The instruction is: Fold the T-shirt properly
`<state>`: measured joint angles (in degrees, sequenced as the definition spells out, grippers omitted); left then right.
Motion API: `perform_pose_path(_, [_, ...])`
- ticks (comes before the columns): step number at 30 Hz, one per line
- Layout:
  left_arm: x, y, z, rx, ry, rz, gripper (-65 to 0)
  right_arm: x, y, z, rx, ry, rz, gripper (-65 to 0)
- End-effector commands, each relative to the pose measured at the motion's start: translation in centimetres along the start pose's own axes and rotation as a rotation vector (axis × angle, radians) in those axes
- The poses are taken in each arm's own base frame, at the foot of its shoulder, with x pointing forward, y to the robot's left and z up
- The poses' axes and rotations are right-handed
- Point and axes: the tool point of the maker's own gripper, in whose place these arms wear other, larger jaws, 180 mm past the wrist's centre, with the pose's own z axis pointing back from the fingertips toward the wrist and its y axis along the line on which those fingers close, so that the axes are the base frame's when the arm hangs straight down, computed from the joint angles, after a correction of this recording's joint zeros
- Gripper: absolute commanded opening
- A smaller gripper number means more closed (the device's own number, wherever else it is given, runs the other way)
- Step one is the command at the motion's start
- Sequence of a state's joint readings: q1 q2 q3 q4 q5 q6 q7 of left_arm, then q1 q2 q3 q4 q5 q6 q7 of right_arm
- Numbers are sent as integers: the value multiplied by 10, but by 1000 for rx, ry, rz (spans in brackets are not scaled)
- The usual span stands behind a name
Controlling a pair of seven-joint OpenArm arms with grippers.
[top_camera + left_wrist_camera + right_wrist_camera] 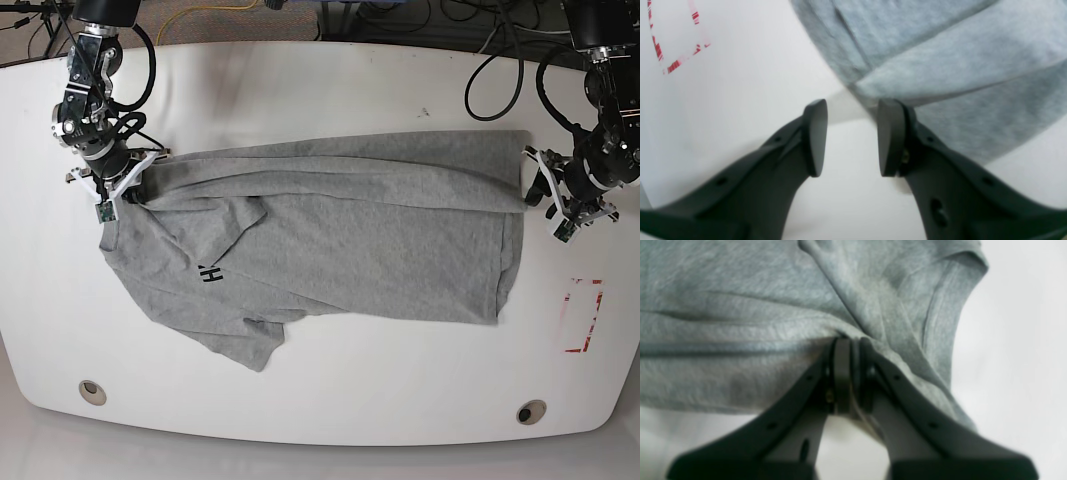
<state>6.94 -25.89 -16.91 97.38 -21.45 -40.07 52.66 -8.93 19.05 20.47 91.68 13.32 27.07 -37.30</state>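
Spread across the white oval worktop (330, 400): large heather-grey cotton T-shirt (350, 240), partly folded lengthwise, small black letters showing near one end. Pinched tight at that end by the right hand (846, 350), dark fingers closed on a bunched fold (picture blurred, so probably a shoulder edge). Just beside the shirt's opposite edge, left hand (852, 110) parted and gripping nothing.

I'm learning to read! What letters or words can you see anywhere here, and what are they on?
"H": a black letter on the T-shirt chest at; the letters after it are folded under, unreadable.
Red and white marking on the table: stripes only, no readable words.
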Motion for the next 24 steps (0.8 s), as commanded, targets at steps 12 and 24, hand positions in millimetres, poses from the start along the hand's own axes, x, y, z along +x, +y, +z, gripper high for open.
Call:
perform_pose_path(12, [15, -12, -3, -32, -31, -48, -431, 29, -19, -11, -24, -59, -23, -241])
perform_pose_path(24, [38, -45, -6, -86, -97, -82, -431, 33, -35, 29, -99, -76, 40, -220])
